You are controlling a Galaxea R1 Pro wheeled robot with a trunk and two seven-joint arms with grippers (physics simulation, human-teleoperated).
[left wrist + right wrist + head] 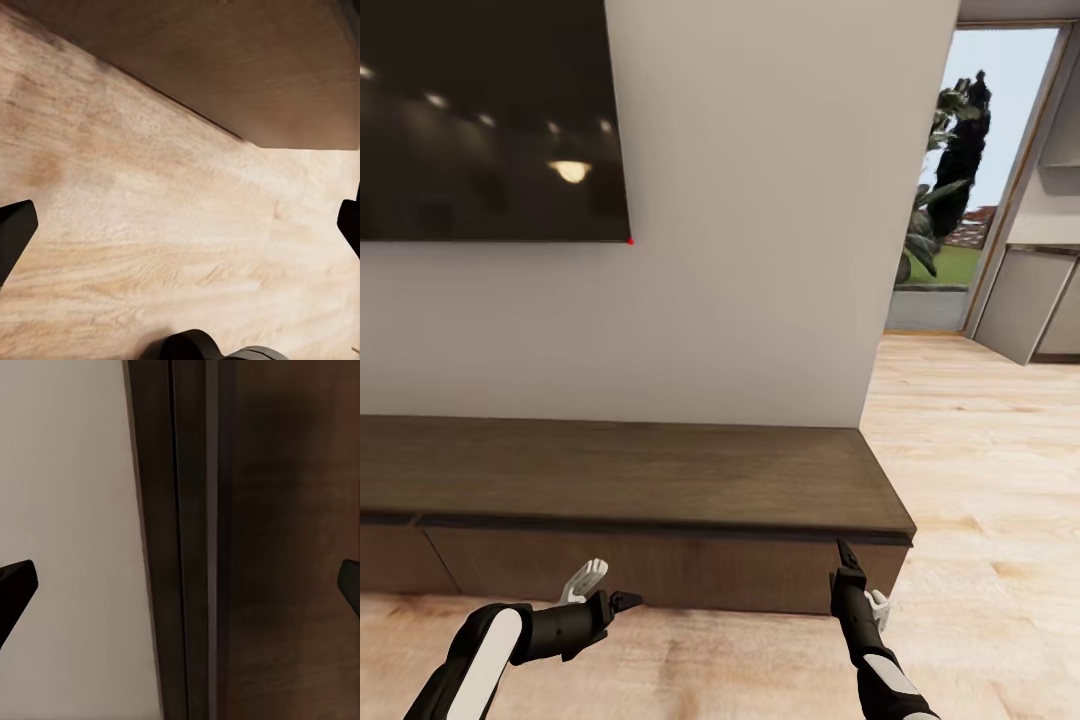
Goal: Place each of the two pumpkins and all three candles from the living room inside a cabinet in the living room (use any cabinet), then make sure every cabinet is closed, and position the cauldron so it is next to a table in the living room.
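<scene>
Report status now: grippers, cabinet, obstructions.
Left gripper open, empty. Right gripper open, empty. Long dark brown wooden cabinet ahead, fronts shut. No obstruction seen.

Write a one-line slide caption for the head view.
Both arms hang low before the closed cabinet under a wall-mounted TV, left gripper and right gripper open and empty above the wooden floor.

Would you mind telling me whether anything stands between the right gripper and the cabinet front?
Nothing visible does: the right gripper sits just before the cabinet front, fingers spread wide, with only bare floor beneath it.
</scene>
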